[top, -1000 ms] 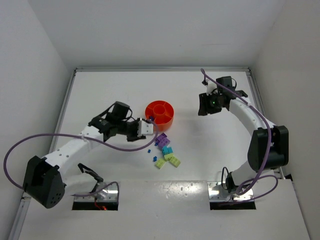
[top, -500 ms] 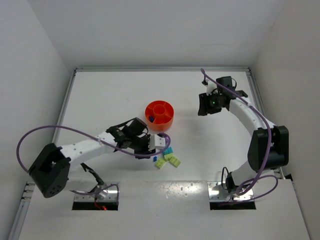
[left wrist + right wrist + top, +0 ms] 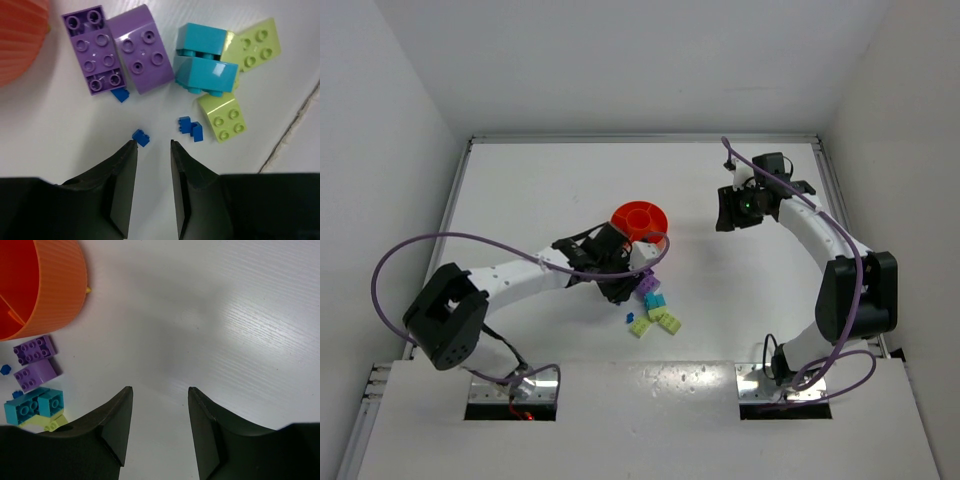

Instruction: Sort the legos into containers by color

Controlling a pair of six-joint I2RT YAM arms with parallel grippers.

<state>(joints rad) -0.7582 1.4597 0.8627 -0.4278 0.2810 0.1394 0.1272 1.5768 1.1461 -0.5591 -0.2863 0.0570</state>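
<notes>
1. We see the left gripper [image 3: 152, 146] narrowly spread and empty, with a tiny blue brick [image 3: 141, 137] just beside one fingertip.
2. The right gripper [image 3: 160, 390] is spread and empty, right of the bowl [image 3: 638, 217].
3. The legos [image 3: 652, 305] lie just near of the bowl.

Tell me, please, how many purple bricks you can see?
2, side by side beside the orange bowl: a flat purple brick and a curved purple brick. More may hide in the bowl.

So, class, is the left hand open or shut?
Open: the left hand shows table between its fingers, gripping nothing; a small blue brick lies beside one fingertip.
</notes>
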